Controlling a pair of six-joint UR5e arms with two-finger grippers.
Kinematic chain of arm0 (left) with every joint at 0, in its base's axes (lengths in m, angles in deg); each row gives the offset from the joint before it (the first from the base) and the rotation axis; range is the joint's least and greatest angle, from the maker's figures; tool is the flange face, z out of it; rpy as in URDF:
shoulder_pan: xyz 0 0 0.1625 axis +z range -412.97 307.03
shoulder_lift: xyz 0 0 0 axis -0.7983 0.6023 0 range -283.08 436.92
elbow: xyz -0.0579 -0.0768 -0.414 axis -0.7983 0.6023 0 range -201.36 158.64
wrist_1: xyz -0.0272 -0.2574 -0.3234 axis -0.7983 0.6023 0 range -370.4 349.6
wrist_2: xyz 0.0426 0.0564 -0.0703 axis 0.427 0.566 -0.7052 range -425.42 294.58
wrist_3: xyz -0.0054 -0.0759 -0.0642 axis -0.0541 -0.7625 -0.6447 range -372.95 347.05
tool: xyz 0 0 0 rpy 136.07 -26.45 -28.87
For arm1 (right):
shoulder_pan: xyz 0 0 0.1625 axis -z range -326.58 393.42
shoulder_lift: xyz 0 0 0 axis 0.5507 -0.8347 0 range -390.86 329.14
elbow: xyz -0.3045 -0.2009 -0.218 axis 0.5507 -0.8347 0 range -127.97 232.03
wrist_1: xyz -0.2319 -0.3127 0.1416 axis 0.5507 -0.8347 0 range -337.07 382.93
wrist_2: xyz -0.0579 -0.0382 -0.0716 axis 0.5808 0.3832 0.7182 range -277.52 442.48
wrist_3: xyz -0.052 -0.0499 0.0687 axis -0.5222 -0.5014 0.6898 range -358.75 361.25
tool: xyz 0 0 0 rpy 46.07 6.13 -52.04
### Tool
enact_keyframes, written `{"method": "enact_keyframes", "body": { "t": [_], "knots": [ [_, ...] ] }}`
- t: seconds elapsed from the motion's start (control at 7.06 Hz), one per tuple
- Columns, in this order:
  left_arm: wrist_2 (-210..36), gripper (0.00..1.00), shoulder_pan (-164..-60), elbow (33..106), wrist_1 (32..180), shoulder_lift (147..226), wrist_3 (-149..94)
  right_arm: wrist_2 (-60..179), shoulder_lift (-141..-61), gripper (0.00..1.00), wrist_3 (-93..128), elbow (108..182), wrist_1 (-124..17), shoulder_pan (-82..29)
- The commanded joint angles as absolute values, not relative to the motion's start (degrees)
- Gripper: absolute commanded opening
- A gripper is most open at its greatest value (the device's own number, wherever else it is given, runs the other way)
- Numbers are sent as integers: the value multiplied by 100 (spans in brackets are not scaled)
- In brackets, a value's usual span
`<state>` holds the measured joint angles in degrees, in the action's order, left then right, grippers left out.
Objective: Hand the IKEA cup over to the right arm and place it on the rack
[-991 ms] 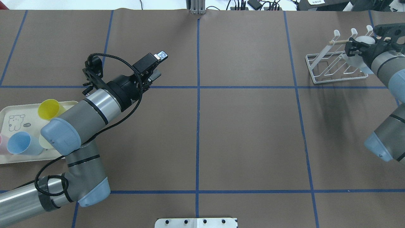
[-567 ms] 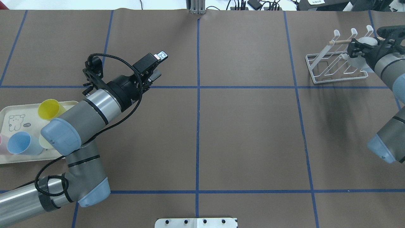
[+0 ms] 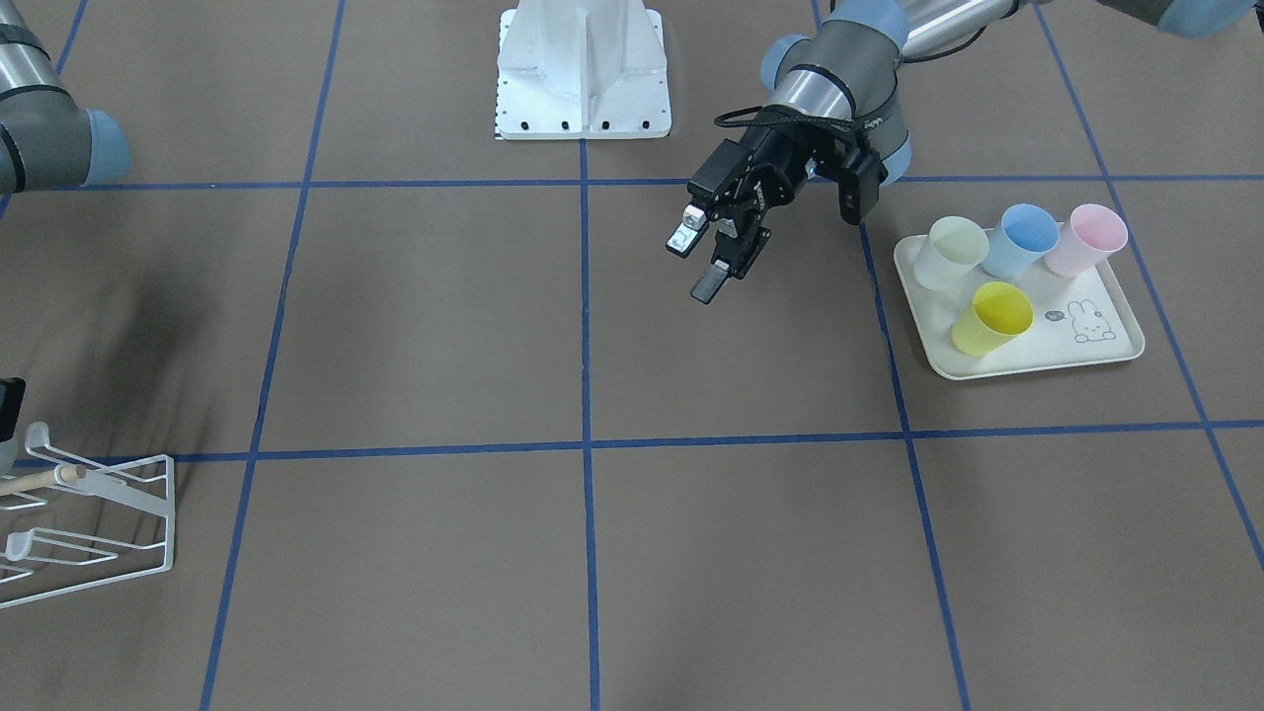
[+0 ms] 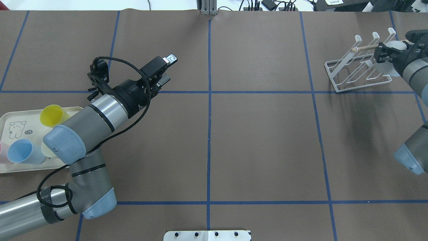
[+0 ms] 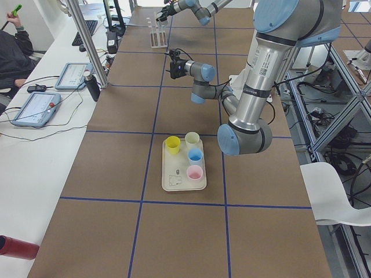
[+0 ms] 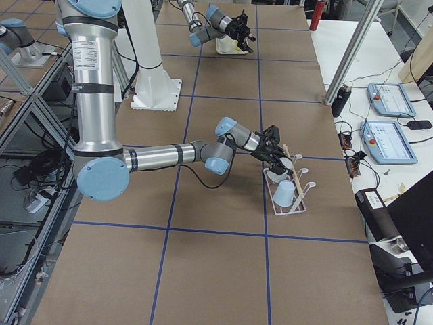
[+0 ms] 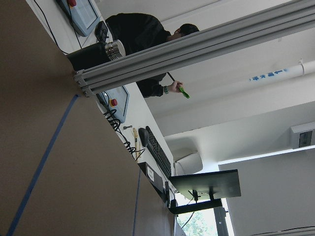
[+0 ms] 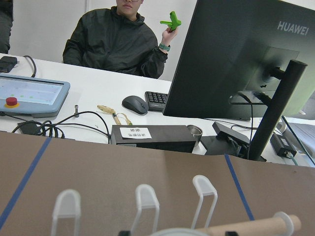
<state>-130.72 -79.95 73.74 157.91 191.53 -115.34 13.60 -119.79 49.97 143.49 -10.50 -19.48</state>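
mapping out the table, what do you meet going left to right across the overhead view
blue cup → yellow cup → left claw → rack

Rack: glossy white coated wire with pale, smooth wooden dowel. Table cover: matt brown paper. Tray: smooth cream plastic, matt.

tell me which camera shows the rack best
Overhead exterior: the rack shows base and slanted prongs clearly, only one end under the right gripper. Front-facing crops it at the edge, the right wrist sees only prong tips, the side views show it small.
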Motion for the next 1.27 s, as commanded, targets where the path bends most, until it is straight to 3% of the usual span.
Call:
{"method": "enact_keyframes", "body": {
  "t": [0.0,0.14,0.28,0.85,1.13],
  "knots": [
    [-13072,100,-7995,7374,15791,19153,-11534,1383,-11955,14,5029,14335,-1047,-1940],
    [-13072,100,-7995,7374,15791,19153,-11534,1383,-11946,86,5038,14309,-1056,-1940],
    [-13072,100,-7995,7374,15791,19153,-11534,1375,-11946,100,5047,14308,-1047,-1940],
    [-13098,100,-8004,7452,15782,19153,-11455,1043,-11823,100,5100,14509,-1029,-2159],
    [-13116,100,-8047,7871,15224,19135,-10852,79,-11814,100,5135,14834,-1056,-2563]
  ]
}}
